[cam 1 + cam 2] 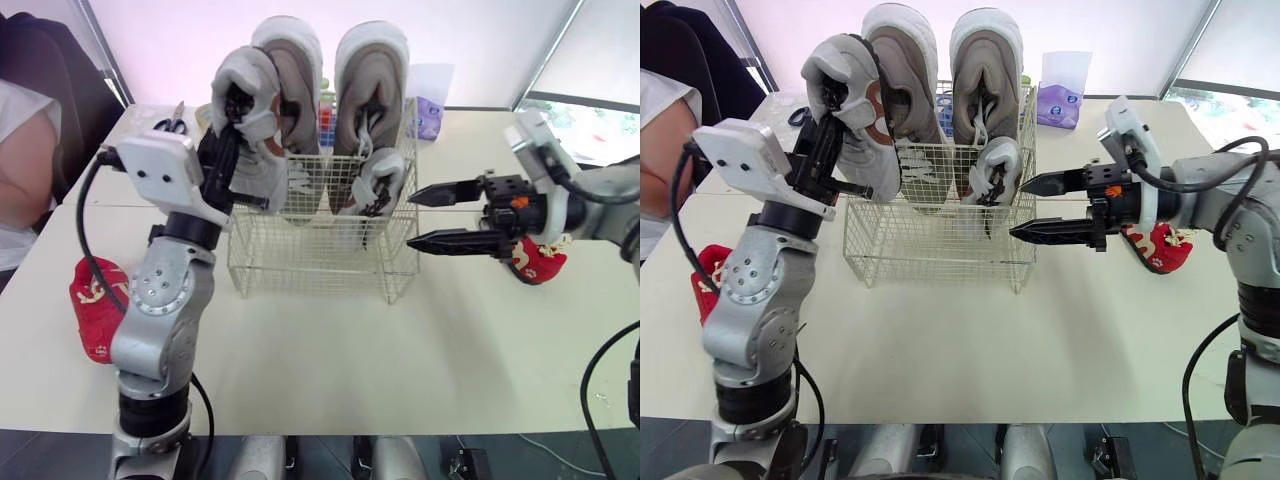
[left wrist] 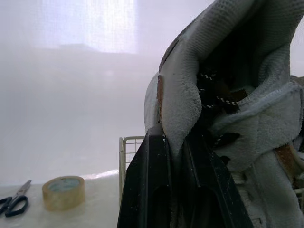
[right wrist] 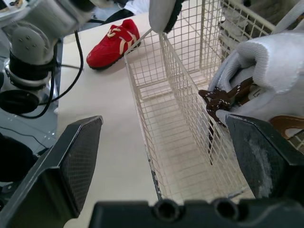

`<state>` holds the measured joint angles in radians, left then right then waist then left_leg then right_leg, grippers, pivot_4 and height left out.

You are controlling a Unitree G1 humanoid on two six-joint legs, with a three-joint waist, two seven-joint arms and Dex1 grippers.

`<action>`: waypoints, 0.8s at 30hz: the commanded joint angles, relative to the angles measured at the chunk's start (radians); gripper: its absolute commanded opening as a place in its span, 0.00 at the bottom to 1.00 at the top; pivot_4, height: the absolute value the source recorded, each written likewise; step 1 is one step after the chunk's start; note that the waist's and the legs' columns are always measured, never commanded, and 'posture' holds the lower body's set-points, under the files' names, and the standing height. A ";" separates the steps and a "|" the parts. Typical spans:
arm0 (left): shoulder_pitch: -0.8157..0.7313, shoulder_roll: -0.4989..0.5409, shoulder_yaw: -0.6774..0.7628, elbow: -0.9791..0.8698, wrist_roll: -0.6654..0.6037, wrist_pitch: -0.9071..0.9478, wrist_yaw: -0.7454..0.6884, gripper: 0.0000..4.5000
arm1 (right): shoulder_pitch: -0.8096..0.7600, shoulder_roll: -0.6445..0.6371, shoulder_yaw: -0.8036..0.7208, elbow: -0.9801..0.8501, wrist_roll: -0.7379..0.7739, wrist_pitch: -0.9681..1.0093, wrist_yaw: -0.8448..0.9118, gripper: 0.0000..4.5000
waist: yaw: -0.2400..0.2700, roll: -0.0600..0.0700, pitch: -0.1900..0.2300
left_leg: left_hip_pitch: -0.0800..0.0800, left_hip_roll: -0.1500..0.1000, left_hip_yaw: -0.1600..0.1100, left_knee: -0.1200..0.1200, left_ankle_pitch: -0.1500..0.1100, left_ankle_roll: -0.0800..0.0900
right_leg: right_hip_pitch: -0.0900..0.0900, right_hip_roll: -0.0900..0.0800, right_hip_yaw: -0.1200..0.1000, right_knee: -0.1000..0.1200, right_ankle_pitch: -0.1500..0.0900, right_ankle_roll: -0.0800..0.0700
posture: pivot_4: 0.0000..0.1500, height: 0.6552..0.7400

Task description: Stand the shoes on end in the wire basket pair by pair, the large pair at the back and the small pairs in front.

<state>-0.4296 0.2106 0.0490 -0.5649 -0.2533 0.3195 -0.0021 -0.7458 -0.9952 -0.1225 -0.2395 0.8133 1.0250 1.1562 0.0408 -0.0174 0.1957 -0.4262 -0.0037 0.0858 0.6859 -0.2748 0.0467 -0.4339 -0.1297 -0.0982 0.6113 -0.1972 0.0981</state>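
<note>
Left gripper (image 2: 178, 147) is clamped on the collar of a small white shoe (image 1: 250, 130), held upright over the front left corner of the wire basket (image 1: 320, 262). Its lower end is at rim level; we can't tell if it touches. In the basket, we see the large grey pair on end at the back, left shoe (image 1: 292, 80) beside right shoe (image 1: 370, 75), and a second small white shoe (image 1: 372, 185) standing front right. Right gripper (image 1: 412, 218) hangs wide open and empty, just off the basket's right side. One red shoe (image 1: 98, 305) lies on the table (image 1: 400, 350) far left, and another red shoe (image 1: 1155, 245) lies behind the right gripper. Scissors (image 1: 172, 123) and a tape roll (image 2: 63, 192) sit at back left.
</note>
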 commanded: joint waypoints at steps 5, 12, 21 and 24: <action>-0.016 -0.041 -0.078 0.179 0.131 -0.242 -0.051 0.01 | 0.053 -0.029 -0.143 -0.109 0.103 0.085 -0.110 1.00 | 0.001 0.000 0.000 | 0.000 0.000 0.000 0.000 0.000 0.000 | 0.000 -0.002 0.000 0.000 0.000 0.000 | 1.00 1.00; 0.022 -0.095 -0.124 0.283 0.194 -0.344 -0.062 0.01 | 0.072 -0.027 -0.180 -0.139 0.156 0.108 -0.175 1.00 | 0.002 0.000 -0.001 | 0.000 0.000 0.000 0.000 0.000 0.001 | 0.001 -0.002 -0.001 0.000 0.000 0.000 | 1.00 1.00; 0.135 -0.082 -0.127 0.261 0.255 -0.365 -0.079 0.01 | 0.088 -0.020 -0.176 -0.133 0.165 0.083 -0.194 1.00 | 0.000 0.001 -0.002 | 0.000 0.000 0.000 0.000 0.000 0.001 | 0.001 -0.002 -0.001 0.000 0.000 0.000 | 1.00 1.00; 0.168 -0.074 -0.120 0.223 0.260 -0.328 -0.088 0.01 | 0.090 -0.012 -0.164 -0.122 0.158 0.062 -0.191 1.00 | -0.001 0.001 -0.002 | 0.000 0.000 0.000 0.000 0.000 0.001 | 0.000 -0.002 -0.001 0.000 0.000 0.000 | 1.00 1.00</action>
<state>-0.2756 0.1325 -0.0665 -0.2922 -0.0051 -0.0226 -0.0835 -0.6480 -1.0025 -0.2715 -0.3572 0.9655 1.1132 0.9617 0.0395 -0.0165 0.1939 -0.4260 -0.0038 0.0854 0.6860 -0.2752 0.0479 -0.4335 -0.1319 -0.0993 0.6114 -0.1971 0.0981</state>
